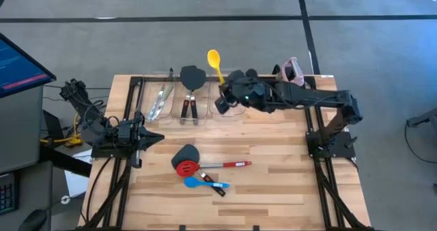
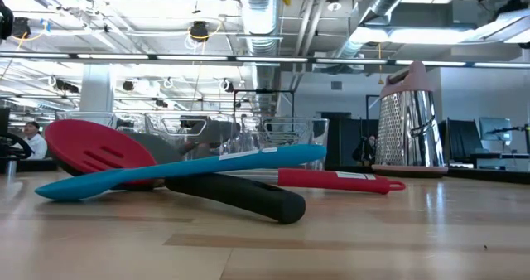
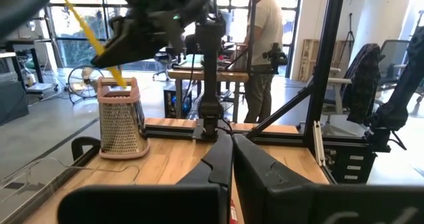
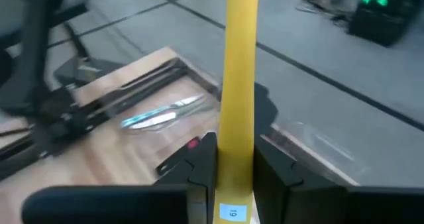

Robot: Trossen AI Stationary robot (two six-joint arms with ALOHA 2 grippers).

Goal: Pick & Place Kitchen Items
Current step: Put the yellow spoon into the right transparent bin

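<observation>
Right gripper [image 1: 223,96] clamped on yellow spoon [image 1: 215,61], held aloft over rightmost clear bin [image 1: 232,110] at table's far edge; transport step, likely. Next: lower handle into bin, release. Left gripper [image 1: 156,139] clenched empty, parked at left side
</observation>
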